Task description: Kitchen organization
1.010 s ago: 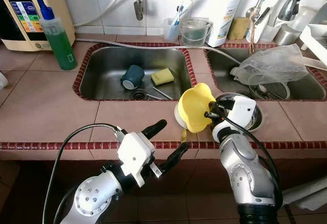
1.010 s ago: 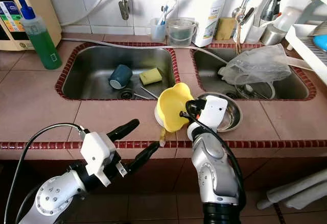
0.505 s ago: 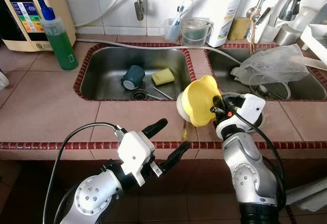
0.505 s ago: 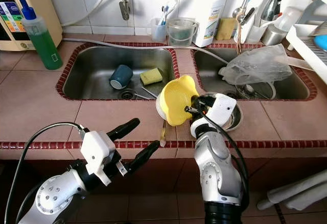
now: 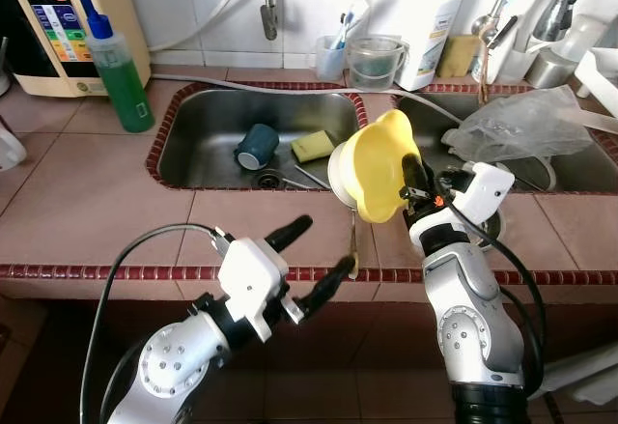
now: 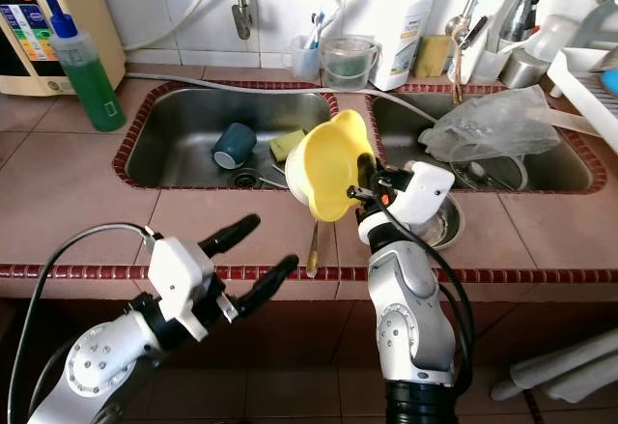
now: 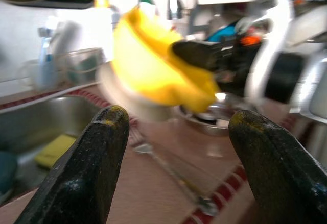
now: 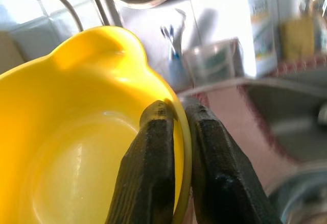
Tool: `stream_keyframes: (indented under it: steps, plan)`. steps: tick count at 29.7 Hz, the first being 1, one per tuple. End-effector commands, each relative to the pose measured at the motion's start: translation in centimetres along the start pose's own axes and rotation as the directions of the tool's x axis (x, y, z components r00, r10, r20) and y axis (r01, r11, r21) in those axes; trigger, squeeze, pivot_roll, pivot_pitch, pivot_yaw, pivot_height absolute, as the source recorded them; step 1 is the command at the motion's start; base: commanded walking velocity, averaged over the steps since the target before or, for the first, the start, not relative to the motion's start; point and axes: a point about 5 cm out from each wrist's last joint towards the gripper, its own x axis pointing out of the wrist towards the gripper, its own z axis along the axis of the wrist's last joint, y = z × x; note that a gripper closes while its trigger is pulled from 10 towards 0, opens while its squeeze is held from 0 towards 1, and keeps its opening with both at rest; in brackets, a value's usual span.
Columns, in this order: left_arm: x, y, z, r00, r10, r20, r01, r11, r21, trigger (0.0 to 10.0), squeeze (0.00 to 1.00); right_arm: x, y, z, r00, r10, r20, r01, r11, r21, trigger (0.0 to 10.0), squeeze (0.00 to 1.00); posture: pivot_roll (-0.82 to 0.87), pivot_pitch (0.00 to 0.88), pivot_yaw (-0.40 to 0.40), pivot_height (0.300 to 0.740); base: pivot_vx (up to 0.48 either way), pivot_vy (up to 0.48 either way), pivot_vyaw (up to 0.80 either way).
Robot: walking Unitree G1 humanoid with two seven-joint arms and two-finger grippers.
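Fingers (image 8: 153,147) of right gripper (image 8: 176,132) pinching the rim of the yellow bowl (image 5: 379,165), held tilted above the counter (image 5: 87,202) just right of the left sink (image 5: 208,134). Left gripper (image 5: 307,260) spread wide, holding nothing, hovering at the counter edge below that sink. Judged early: cup (image 5: 257,145) and sponge (image 5: 312,145) lying in the sink, fork (image 5: 352,245) on the counter below the bowl. Pink tile, red trim, white wall.
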Motion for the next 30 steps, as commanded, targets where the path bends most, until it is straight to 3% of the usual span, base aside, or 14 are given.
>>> stream_keyframes:
  steps: [1, 3, 4, 13, 16, 19, 27, 30]
  plan:
    - [0.3, 1.6, -0.2, 0.997, 0.077, -0.006, -0.077, 0.997, -0.002, 10.0, 0.00, 0.0, 0.1, 0.7, 0.998, 0.020, 0.053, -0.016, 0.996, -0.084, 10.0, 0.00, -0.04, 0.062, 0.017, 0.740, 0.000, 0.000, 0.00]
    - [0.6, 2.7, -0.1, 0.991, 0.134, -0.001, -0.134, 0.991, -0.006, 10.0, 0.00, 0.0, -0.1, 0.6, 0.998, 0.011, 0.059, -0.005, 0.994, -0.107, 10.0, 0.00, -0.04, 0.058, 0.019, 0.740, 0.000, 0.000, 0.00]
    - [0.9, 3.6, -0.1, 0.983, 0.184, -0.003, -0.184, 0.983, 0.013, 10.0, 0.00, -0.1, 0.0, 0.7, 0.997, 0.028, 0.068, -0.016, 0.986, -0.166, 10.0, 0.00, -0.04, 0.055, 0.019, 0.740, 0.000, 0.000, 0.00]
    - [1.8, 7.8, -0.3, 0.906, 0.421, 0.029, -0.422, 0.905, 0.045, 10.0, 0.00, -0.3, -0.4, 0.6, 0.993, 0.008, 0.120, 0.019, 0.974, -0.224, 10.0, 0.00, -0.05, 0.031, 0.009, 0.740, 0.000, 0.000, 0.00]
    - [1.7, 8.0, -0.4, 0.898, 0.440, 0.028, -0.441, 0.896, 0.052, 10.0, 0.00, -0.2, -0.5, 0.7, 0.992, 0.008, 0.125, 0.022, 0.972, -0.236, 10.0, 0.00, -0.04, 0.026, 0.009, 0.740, 0.000, 0.000, 0.00]
    - [1.5, 8.6, -1.5, 0.858, 0.513, 0.026, -0.514, 0.857, 0.040, 10.0, 0.00, -0.5, -0.4, 0.3, 0.988, 0.060, 0.142, -0.009, 0.943, -0.332, 10.0, 0.00, -0.03, 0.000, -0.020, 0.740, 0.000, 0.000, 0.00]
    - [1.2, 9.0, -3.2, 0.805, 0.594, 0.005, -0.593, 0.804, -0.044, 10.0, 0.00, -1.5, -0.7, -1.7, 0.992, 0.055, 0.116, -0.010, 0.936, -0.353, 10.0, 0.00, -0.04, 0.000, -0.009, 0.740, 0.000, 0.000, 0.00]
    - [0.9, 8.7, -3.8, 0.806, 0.592, -0.005, -0.592, 0.805, -0.024, 10.0, 0.00, -1.8, -0.9, -2.2, 0.993, 0.050, 0.111, -0.007, 0.934, -0.357, 10.0, 0.00, -0.04, 0.000, -0.001, 0.740, 0.000, 0.000, 0.00]
